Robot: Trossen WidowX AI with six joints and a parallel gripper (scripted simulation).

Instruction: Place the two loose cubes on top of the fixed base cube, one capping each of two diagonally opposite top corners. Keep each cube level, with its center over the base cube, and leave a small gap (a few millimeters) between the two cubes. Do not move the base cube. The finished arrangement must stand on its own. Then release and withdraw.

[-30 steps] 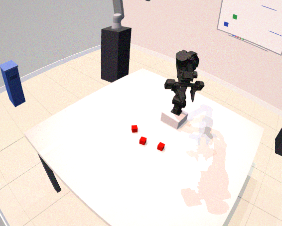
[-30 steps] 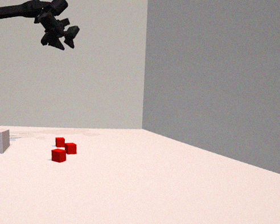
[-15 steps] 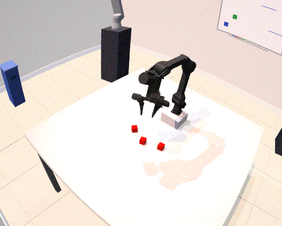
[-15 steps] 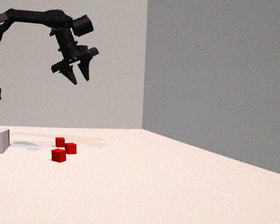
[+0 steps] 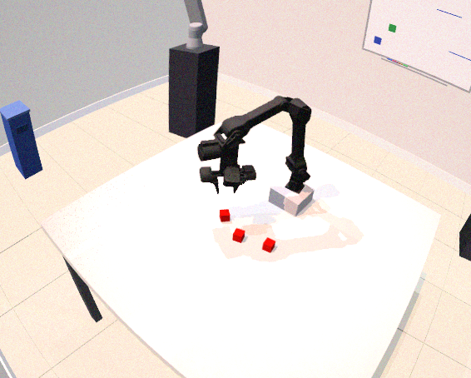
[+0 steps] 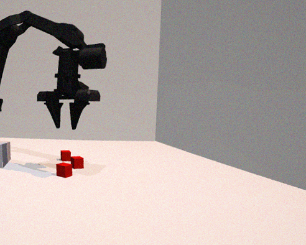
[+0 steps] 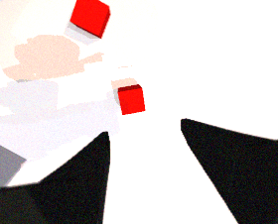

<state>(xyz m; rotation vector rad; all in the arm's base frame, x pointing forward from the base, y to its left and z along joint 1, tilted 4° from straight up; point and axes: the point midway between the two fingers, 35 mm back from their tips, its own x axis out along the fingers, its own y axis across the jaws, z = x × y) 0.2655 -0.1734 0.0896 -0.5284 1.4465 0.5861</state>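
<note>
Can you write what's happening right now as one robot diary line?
phase: approach | tool: open, empty, above table | three red cubes: apart on table | stacked: none

- I saw three cubes, all plain bright red: one [image 5: 225, 215], another [image 5: 238, 235], and a third [image 5: 269, 245], with no markings on any.
- The tabletop [image 5: 250, 312] I worked over was plain white, with faint pinkish and pale blue-grey shadow patches near the cubes.
- The arm [image 5: 266, 114] and its hand [image 5: 226, 189] were matte black throughout.
- The arm's mounting block [image 5: 291, 200] was light grey, one face tinted pink.
- The floor [image 5: 37, 291] was cream tile with thin dark lines.
- A tall pillar [image 5: 192, 89] was near black; a bin [image 5: 21, 139] was blue.
- The whiteboard [image 5: 420, 37] was white with one green square, one blue square and thin blue lines.
</note>
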